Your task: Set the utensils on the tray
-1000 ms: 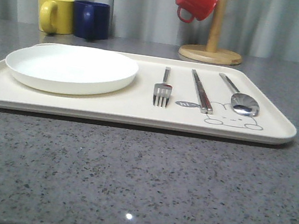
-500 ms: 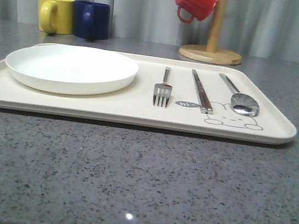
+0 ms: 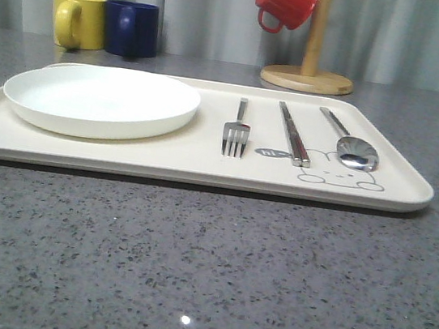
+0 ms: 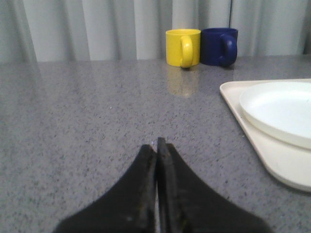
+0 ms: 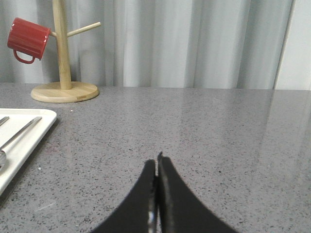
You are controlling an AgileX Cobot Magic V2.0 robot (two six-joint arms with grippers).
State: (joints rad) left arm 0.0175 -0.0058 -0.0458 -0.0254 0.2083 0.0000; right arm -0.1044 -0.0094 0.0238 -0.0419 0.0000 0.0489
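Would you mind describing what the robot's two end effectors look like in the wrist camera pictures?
Both look alike. The left end effector has two matte black fingers that are broad at the base and taper to narrow tips, with smooth, slightly curved outer faces. The right end effector has the same black tapered fingers. No cables, markings or labels are visible on either.

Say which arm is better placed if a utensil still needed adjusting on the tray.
Right. The fork, chopsticks and spoon lie on the tray's right half, and the right gripper sits shut just beside that edge. The left gripper, also shut, is beyond the plate side.
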